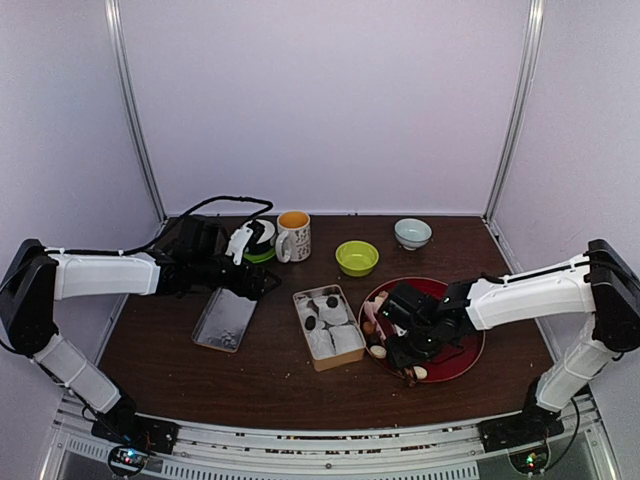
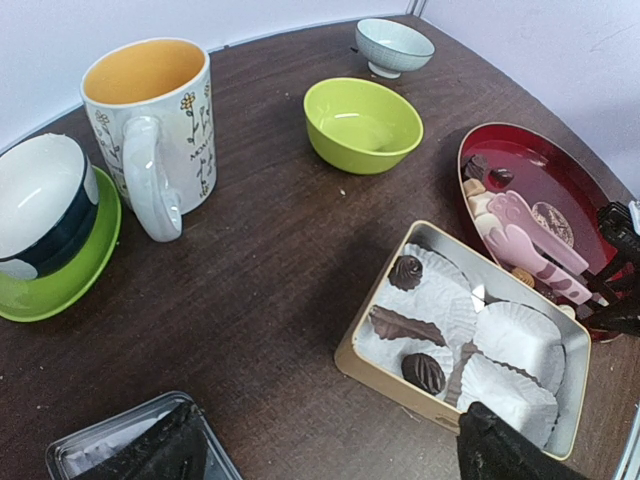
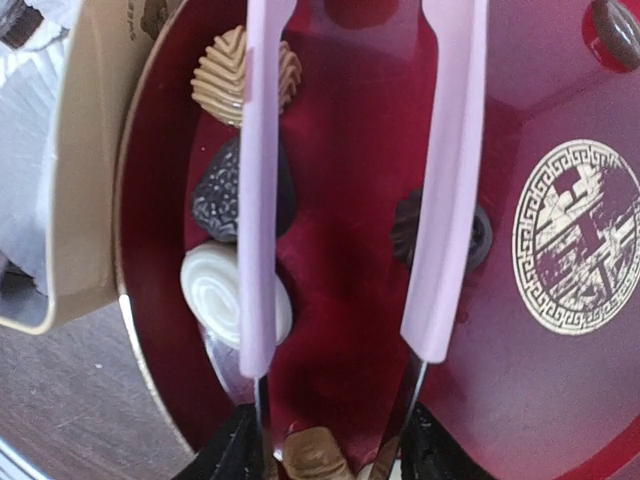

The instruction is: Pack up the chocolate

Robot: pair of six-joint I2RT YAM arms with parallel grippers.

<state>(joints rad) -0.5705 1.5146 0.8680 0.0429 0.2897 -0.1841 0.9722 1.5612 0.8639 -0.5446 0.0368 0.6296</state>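
Note:
Chocolate lies on the red plate [image 3: 340,330]: a tan shell [image 3: 222,85], a dark piece [image 3: 212,200], a white swirl [image 3: 210,290] and a dark round one [image 3: 402,232]. My right gripper [image 3: 335,455] is shut on pink tongs [image 3: 258,200]. The tongs' arms stand spread over the plate. The tan tin [image 2: 380,375], lined with white paper cups, holds two dark pieces [image 2: 424,372]. My left gripper [image 2: 325,455] hangs open above the table between the tin and its lid [image 1: 225,320], holding nothing.
At the back stand a flowered mug [image 1: 293,235], a green bowl [image 1: 357,258], a small pale bowl [image 1: 412,233] and a dark cup on a green saucer [image 1: 260,242]. A black cable runs behind the left arm.

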